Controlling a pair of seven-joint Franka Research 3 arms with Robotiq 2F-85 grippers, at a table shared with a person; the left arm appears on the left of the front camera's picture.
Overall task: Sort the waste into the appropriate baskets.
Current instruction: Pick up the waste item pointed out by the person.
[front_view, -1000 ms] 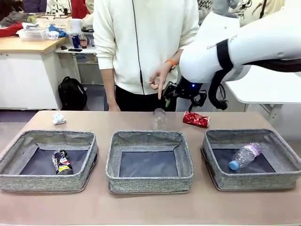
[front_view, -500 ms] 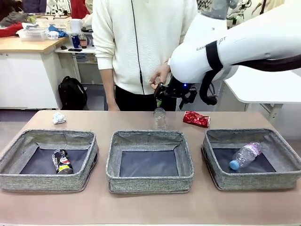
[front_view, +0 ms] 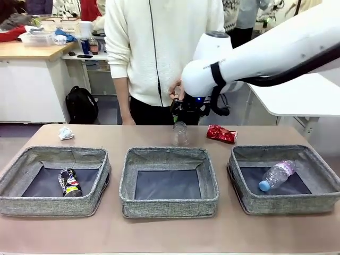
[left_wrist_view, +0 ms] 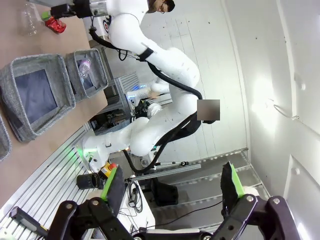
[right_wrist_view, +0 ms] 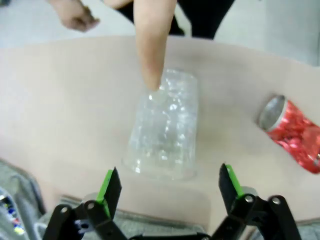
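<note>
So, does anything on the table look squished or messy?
Yes. The red can lies on its side behind the right basket, crumpled and dented. A white paper wad sits loose at the far left. The clear bottle behind the middle basket looks crinkled too.

Left end effector (left_wrist_view: 171, 169) agape, baskets (left_wrist_view: 40, 61) beyond

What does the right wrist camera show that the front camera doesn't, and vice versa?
Right wrist view adds: the right gripper open, framing the lying clear bottle; a fingertip at its top; the red can's silver end. Front view adds: three baskets, a dark can in the left basket, a blue-capped bottle in the right basket, a paper wad far left on the table. Shared: the clear bottle, the red can, the person's hand.
</note>
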